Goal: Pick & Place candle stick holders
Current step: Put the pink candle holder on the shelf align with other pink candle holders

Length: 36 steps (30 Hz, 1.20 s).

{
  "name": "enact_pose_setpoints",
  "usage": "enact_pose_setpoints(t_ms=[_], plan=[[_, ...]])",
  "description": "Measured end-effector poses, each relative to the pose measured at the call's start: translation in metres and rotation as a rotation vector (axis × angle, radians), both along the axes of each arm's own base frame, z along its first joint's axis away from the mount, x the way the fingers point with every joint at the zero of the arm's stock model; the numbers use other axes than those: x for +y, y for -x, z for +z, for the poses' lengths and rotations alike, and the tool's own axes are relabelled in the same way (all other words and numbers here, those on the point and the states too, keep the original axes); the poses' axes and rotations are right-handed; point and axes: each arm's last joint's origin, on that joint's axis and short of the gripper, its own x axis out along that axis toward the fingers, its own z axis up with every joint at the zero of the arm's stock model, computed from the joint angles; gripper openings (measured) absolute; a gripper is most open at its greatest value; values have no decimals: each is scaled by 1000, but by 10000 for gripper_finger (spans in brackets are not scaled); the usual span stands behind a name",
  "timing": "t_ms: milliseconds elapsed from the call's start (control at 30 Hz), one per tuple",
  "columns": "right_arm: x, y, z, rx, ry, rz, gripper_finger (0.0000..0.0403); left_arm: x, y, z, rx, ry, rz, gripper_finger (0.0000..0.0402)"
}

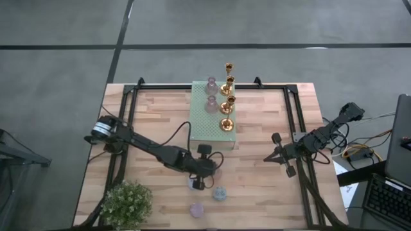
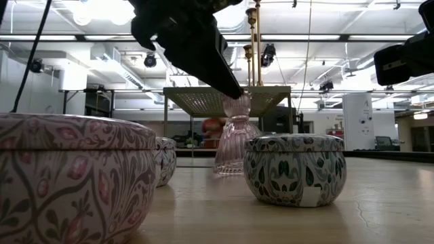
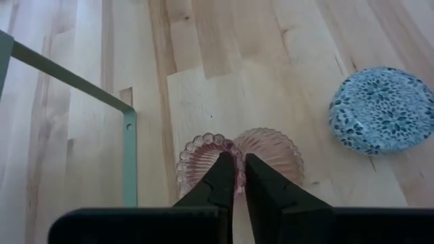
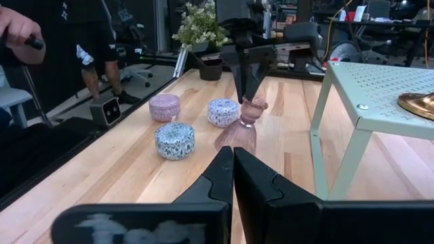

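Note:
My left gripper [image 1: 207, 168] is shut on a pink glass candle holder [image 2: 234, 139] on the table in front of the pale green block [image 1: 212, 119]. The holder also shows in the right wrist view [image 4: 241, 127]. Two more pink glass holders [image 1: 211, 95] and several gold holders [image 1: 227, 96] stand on the block. Three squat patterned round holders [image 1: 219, 192] sit on the table near the front edge. My right gripper [image 1: 268, 158] is shut and empty, at the right of the table, pointing toward the left arm. My left gripper pinches the scalloped top rim [image 3: 237, 166] of the pink glass holder between its two fingers, one finger [image 3: 222, 175] on the cup side and one outside. The fingers slant down from above. The holder is upright, and its flared base [image 2: 230, 169] seems to rest on the table.
A leafy potted plant [image 1: 126, 204] stands at the front left corner. The green block rests on thin legs [image 4: 319, 146]. A black frame [image 1: 128, 96] borders the table. A person's hand [image 4: 17, 27] shows beyond the table in the right wrist view.

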Motion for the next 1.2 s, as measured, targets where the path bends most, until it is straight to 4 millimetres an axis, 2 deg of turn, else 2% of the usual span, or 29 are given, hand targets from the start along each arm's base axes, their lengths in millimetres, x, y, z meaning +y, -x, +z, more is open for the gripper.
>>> enact_pose_setpoints(t_ms=[167, 400, 567, 833, 933, 1200], plan=[[0, 0, 0, 0, 0, 0, 8, -1, 7, 9, -3, 3, -6, 23], [0, 0, 0, 0, 0, 0, 8, 5, 21, 42, -72, -11, 10, 24], [0, 0, 0, 0, 0, 0, 8, 11, 36, 78, -183, -17, 9, 24], [0, 0, 0, 0, 0, 0, 8, 31, 61, 127, -319, -219, 130, 24], [0, 0, 0, 0, 0, 0, 8, 41, 63, 135, -338, -283, 182, 24], [0, 0, 0, 1, 0, 0, 8, 69, 58, 137, -318, -325, 256, 25]])
